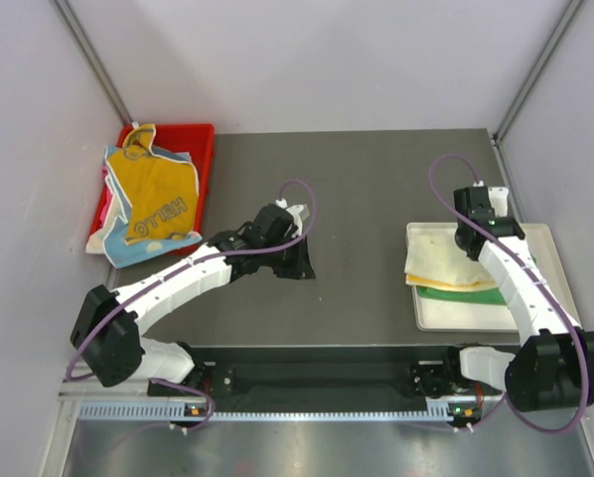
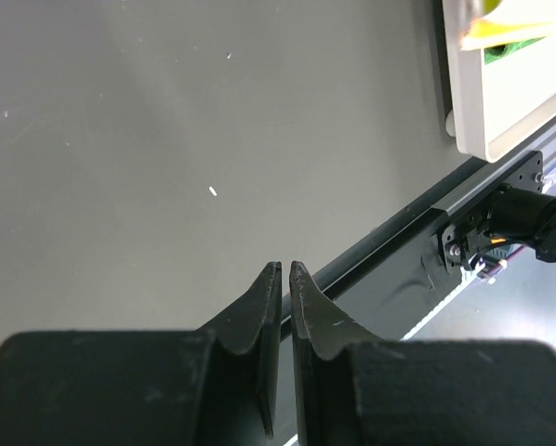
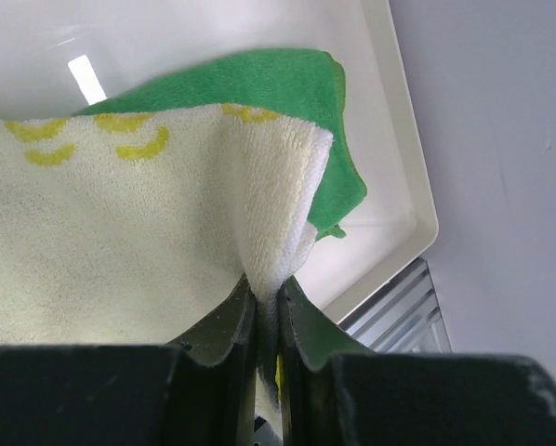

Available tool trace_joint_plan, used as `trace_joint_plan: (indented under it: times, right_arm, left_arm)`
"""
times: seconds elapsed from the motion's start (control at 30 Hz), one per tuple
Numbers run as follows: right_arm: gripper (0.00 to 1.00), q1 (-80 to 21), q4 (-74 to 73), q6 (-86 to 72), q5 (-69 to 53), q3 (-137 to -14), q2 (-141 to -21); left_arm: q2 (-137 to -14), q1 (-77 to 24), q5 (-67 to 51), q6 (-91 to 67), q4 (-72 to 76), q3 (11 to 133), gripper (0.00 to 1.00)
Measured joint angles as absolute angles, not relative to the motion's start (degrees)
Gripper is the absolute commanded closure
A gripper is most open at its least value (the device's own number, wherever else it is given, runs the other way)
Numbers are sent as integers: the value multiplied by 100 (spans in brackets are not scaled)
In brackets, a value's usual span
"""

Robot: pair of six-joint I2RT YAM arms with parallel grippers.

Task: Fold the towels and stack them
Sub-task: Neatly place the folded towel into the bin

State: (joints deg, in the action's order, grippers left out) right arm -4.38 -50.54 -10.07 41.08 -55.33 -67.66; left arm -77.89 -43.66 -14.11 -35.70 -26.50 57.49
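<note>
A folded green towel [image 1: 471, 292] lies in the white tray [image 1: 550, 238] at the right, with the pale yellow patterned towel [image 1: 441, 258] on top of it. My right gripper [image 1: 468, 235] is shut on a corner of the yellow towel [image 3: 129, 232] over the green towel [image 3: 287, 88]. The orange-yellow "HELLO" towel [image 1: 158, 199] and a light blue towel [image 1: 128, 250] under it lie heaped in the red bin [image 1: 200, 149] at the far left. My left gripper [image 1: 299, 264] is shut and empty, well above the bare table in mid-table [image 2: 284, 268].
The white tray's corner [image 2: 501, 111] shows at the upper right of the left wrist view. A black rail with the arm bases [image 1: 317, 378] runs along the table's near edge. Grey walls enclose the table on the left, back and right.
</note>
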Motion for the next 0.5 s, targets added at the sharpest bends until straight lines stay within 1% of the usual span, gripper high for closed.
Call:
trace_joint_plan:
  times: [0.43, 0.47, 0.5]
  right_arm:
    - [100, 108, -5013, -956, 4263, -5605, -6958]
    - [98, 139, -5013, -958, 4265, -5605, -6982]
    - [94, 165, -5015, -958, 4261, -5605, -7006]
  left_arm:
    - [-8012, -4366, -1411, -3514, -2825, 5872, 87]
    - [-8036, -4366, -1411, -3509, -2825, 5885, 87]
    - [-8051, -4366, -1411, -3503, -2825, 5894, 87]
